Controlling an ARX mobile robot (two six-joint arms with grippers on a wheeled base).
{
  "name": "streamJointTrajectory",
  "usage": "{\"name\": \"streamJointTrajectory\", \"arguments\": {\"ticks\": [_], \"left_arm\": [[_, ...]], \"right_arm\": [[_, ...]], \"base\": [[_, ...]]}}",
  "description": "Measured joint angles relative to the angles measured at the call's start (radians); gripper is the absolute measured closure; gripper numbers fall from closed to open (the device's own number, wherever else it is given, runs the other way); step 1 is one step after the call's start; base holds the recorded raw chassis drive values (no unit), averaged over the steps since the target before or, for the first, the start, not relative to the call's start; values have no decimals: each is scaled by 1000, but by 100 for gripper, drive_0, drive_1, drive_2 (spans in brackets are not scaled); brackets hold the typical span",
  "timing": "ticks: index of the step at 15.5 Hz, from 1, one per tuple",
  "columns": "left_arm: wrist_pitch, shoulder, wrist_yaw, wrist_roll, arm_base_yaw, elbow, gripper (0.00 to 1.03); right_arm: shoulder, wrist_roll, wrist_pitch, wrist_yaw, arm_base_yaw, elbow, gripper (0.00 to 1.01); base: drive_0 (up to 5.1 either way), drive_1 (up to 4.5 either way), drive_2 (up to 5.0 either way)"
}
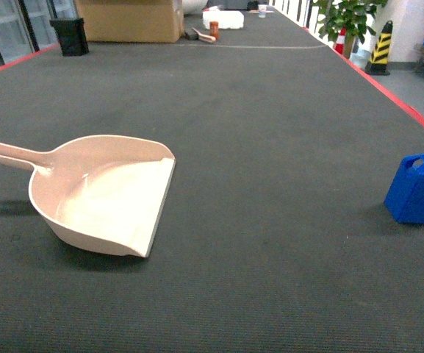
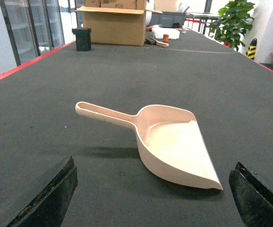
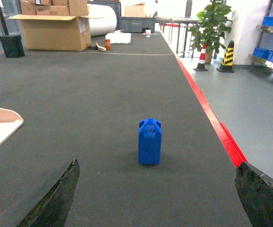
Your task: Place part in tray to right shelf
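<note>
The blue part [image 1: 417,188] stands upright near the right edge of the bench [image 1: 270,132], lugs up. The tray [image 1: 105,193] lies well apart toward the left edge (handle pointing left, flat lip facing the part). Left pincer [image 2: 153,201] and right pincer [image 3: 157,198] both hang with fingers spread, holding nothing.

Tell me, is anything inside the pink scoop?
Nothing. The scoop holds only its own bare pale floor, seen clearly from the head and left wrist views. The blue part stands apart on the dark mat, off to its right.
</note>
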Motion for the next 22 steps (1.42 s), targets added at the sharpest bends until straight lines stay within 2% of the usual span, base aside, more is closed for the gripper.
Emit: {"name": "streamJointTrajectory", "arguments": {"ticks": [22], "left_arm": [[0,0,0,0,0,0,5]], "right_arm": [[0,0,0,0,0,0,3]], "base": [[0,0,0]]}}
